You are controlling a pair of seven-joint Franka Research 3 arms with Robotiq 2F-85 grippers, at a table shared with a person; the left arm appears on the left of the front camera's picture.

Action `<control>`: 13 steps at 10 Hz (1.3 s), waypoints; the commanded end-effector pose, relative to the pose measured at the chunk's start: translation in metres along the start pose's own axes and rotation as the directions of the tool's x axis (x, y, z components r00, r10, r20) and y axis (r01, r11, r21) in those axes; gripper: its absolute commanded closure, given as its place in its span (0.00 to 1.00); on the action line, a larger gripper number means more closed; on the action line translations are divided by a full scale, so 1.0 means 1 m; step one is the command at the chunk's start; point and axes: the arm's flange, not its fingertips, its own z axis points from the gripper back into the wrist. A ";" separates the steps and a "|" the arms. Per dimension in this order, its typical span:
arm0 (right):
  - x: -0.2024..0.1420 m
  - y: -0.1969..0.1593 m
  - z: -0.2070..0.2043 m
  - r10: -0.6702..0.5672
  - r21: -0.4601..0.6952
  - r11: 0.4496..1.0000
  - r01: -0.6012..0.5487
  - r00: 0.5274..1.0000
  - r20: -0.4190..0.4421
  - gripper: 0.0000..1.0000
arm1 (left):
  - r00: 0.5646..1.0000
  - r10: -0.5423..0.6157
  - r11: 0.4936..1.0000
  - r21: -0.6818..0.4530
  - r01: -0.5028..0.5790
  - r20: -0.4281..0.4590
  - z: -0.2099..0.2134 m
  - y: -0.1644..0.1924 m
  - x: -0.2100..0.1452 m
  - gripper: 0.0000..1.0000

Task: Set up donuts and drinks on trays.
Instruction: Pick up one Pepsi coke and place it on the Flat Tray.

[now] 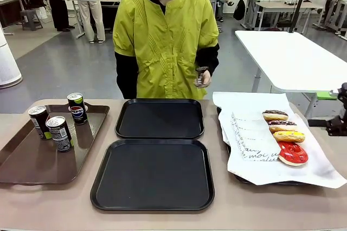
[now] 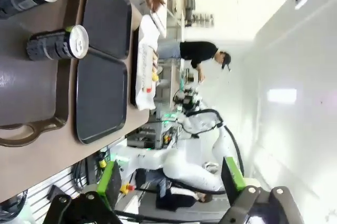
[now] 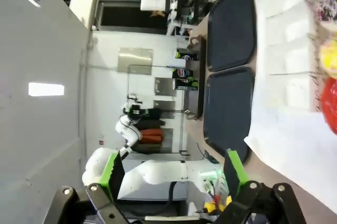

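While the two black trays (image 1: 152,174) lie at the table's middle, one behind the other, three cans (image 1: 59,133) are seen standing on the brown tray (image 1: 27,160) at the left. Four donuts (image 1: 289,136) are lined up on white paper (image 1: 249,109) at the right. The left gripper (image 2: 172,179) and right gripper (image 3: 174,171) are held wide open, gripping nothing. In the right wrist view the donuts are blurred and cut off at the edge. What the person's hand (image 1: 201,76) holds cannot be made out.

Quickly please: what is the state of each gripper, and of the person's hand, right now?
Left gripper: open, holding nothing.
Right gripper: open, holding nothing.
Person's hand: what it holds cannot be made out.
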 end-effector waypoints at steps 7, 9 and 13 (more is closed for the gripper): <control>-0.076 0.033 0.027 0.078 -0.085 0.993 -0.079 0.997 -0.010 0.00 | 0.999 -0.051 0.994 0.095 0.049 0.019 0.022 -0.030 0.007 0.00; -0.032 0.018 0.057 0.051 -0.051 0.998 -0.049 0.998 0.047 0.00 | 0.999 -0.051 0.994 0.095 0.049 0.019 0.022 -0.030 0.007 0.00; -0.032 0.018 0.057 0.051 -0.051 0.998 -0.049 0.998 0.047 0.00 | 0.999 -0.051 0.994 0.095 0.049 0.019 0.022 -0.030 0.007 0.00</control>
